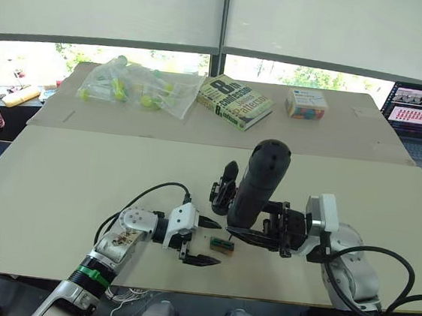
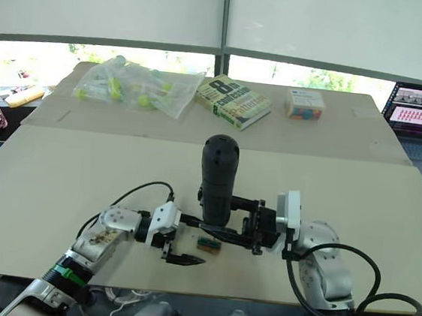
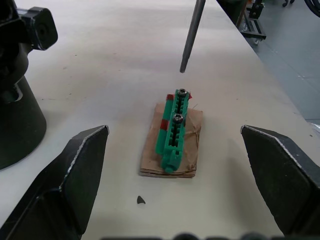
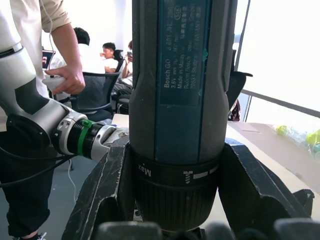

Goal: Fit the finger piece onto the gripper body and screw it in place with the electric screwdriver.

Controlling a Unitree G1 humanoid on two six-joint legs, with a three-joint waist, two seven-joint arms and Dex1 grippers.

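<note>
Fingers [image 3: 80,170] of the left gripper [image 1: 201,240] spread wide and released, hovering low over the bench [image 1: 64,188] at the near edge, pointing toward 3 o'clock. Straddling, in the left wrist view, a small green-and-black block [image 3: 172,131] lying on a brown scrap [image 3: 192,150], with a thin metal bit [image 3: 191,35] hanging just past the block's far end, tip clear of the surface. Over at 3 o'clock, right gripper [image 1: 264,228] clenched on the electric screwdriver [image 1: 257,182], held upright and slightly tilted, rounded end up, collar pinched between both fingers [image 4: 107,195]. Just behind, at 12 o'clock of the block, the gripper body [image 1: 225,190] standing on the bench, touching or nearly touching the screwdriver. Finger piece: cannot tell where. Farther back, a book [image 1: 234,101], a plastic bag [image 1: 136,84], a small box [image 1: 306,104]. Far right, a laptop [image 1: 421,112].
</note>
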